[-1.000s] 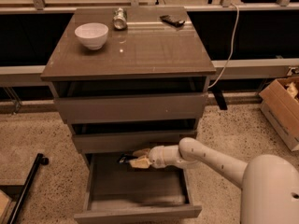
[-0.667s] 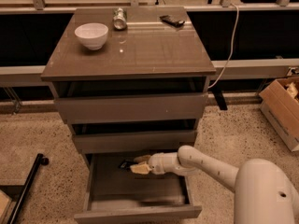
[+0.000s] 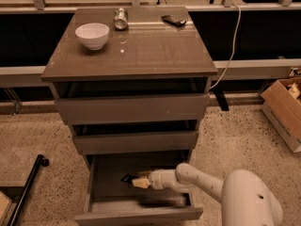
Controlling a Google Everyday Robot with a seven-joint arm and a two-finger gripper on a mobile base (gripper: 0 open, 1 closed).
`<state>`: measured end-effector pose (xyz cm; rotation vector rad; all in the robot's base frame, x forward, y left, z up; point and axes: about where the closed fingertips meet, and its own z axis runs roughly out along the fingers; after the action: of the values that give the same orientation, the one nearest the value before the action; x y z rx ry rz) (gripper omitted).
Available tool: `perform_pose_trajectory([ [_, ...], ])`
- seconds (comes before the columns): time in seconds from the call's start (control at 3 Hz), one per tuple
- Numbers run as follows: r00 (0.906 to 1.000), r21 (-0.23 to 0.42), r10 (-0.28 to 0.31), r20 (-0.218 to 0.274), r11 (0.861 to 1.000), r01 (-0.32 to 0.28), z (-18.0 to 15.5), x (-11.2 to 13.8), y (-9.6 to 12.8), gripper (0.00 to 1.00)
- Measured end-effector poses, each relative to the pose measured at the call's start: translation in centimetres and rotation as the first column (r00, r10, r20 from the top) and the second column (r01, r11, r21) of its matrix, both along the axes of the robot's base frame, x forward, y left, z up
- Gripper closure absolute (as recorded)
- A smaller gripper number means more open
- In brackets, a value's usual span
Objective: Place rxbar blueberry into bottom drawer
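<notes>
The bottom drawer (image 3: 139, 215) of the grey-brown cabinet is pulled open. My gripper (image 3: 137, 181) reaches into it from the right, low over the drawer floor near the middle. Its pale fingers are closed on a small dark flat wrapper, the rxbar blueberry (image 3: 126, 178), which sticks out to the left of the fingertips. The bar is held inside the drawer, just above its floor. My white arm (image 3: 197, 180) crosses the drawer's right side.
The middle drawer (image 3: 136, 141) and top drawer (image 3: 134, 108) stand slightly ajar above. On the cabinet top are a white bowl (image 3: 92, 35), a silver can (image 3: 121, 19) and a black phone-like object (image 3: 173, 20). A cardboard box (image 3: 284, 109) sits at the right, a black stand (image 3: 26, 187) at the left.
My gripper has moved down and deeper into the bottom drawer with the dark bar still in it. The drawers and the things on top have not moved.
</notes>
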<state>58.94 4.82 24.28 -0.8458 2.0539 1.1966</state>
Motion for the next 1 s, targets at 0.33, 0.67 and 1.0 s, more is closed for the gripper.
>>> perform_pose_trajectory([
  [0.33,0.9977,-0.035,-0.053,-0.042,0.998,0.052,-4.4,-0.3,-0.2,1.0],
  [0.67,0.9938,-0.094,-0.073,-0.084,0.993,0.065,-7.9,-0.6,-0.5,1.0],
  [1.0,0.9936,-0.096,-0.071,-0.088,0.993,0.062,-8.1,-0.8,-0.3,0.83],
])
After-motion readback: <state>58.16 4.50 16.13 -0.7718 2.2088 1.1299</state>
